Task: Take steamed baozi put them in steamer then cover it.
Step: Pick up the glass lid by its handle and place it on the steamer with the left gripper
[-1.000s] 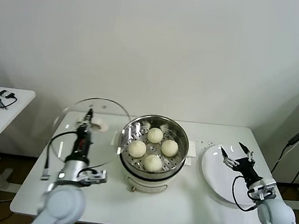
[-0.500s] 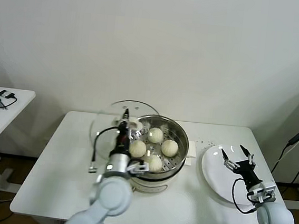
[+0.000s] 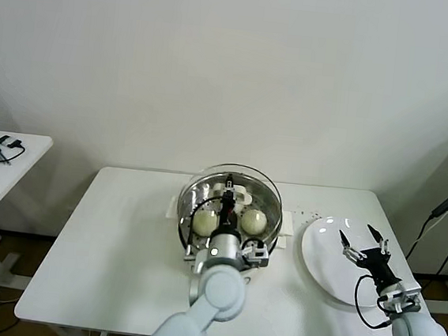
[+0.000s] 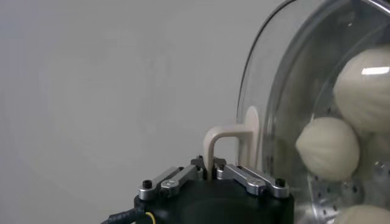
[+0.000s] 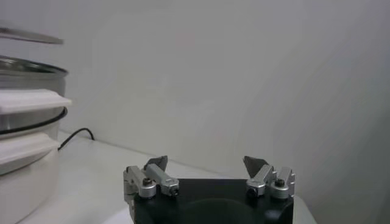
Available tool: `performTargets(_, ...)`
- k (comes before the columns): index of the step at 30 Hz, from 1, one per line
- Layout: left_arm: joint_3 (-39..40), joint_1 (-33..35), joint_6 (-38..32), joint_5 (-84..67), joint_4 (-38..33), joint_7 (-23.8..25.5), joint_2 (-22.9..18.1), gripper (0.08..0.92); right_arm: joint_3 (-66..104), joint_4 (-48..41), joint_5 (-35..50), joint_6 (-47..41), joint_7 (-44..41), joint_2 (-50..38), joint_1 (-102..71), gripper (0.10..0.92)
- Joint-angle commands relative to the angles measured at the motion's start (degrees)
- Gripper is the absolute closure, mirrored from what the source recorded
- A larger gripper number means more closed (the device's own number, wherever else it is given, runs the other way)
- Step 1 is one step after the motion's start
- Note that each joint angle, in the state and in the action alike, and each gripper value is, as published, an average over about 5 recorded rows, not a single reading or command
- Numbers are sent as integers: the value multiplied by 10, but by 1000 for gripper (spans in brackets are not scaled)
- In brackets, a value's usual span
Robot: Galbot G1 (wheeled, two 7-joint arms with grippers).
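On the white rectangular desk point(image 3: 113, 253) stood the steamer point(image 3: 272, 208) — a round, shiny stainless-steel pot on a cream-white base with side handles — near the middle of the surface. The left claw point(image 3: 228, 189) hung directly over it, pinched shut on the cream-white loop handle point(image 4: 220, 141) of a round clear glass lid point(image 3: 243, 174), so that the lid sat above the pot's mouth; whether its rim already touched the steel rim could not be told from the head view. In the left wrist view the claw point(image 4: 212, 165) had its two metal fingers point(image 4: 180, 176) drawn in tight against the foot of that handle, with the glass dome point(image 4: 286, 73) just behind it. Through the glass showed the smooth, cream-white steamed baozi point(image 4: 328, 145), lying on the perforated tray inside the pot; in the head view two of the baozi point(image 3: 254, 221) were plainly visible beside the left arm, the rest hidden by it.

The right claw point(image 3: 365, 243) hovered over the flat white round plate point(image 3: 319, 253) that lay on the desk well to the right of the steamer. Its fingers point(image 5: 159, 164) were spread wide and held nothing — the right wrist view showed the right claw point(image 5: 207, 165) open, with the steamer's wall point(image 5: 24, 73) off to one side.
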Motion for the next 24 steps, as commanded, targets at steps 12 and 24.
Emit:
performTargets(12,5,1,26,30,46,13,-35,846,8,-7,-4,5,-4,1,0,203)
performTargets(24,-3,3,21,48,46,28,-33,846,9,-10,-7,8,-6,1,1,203)
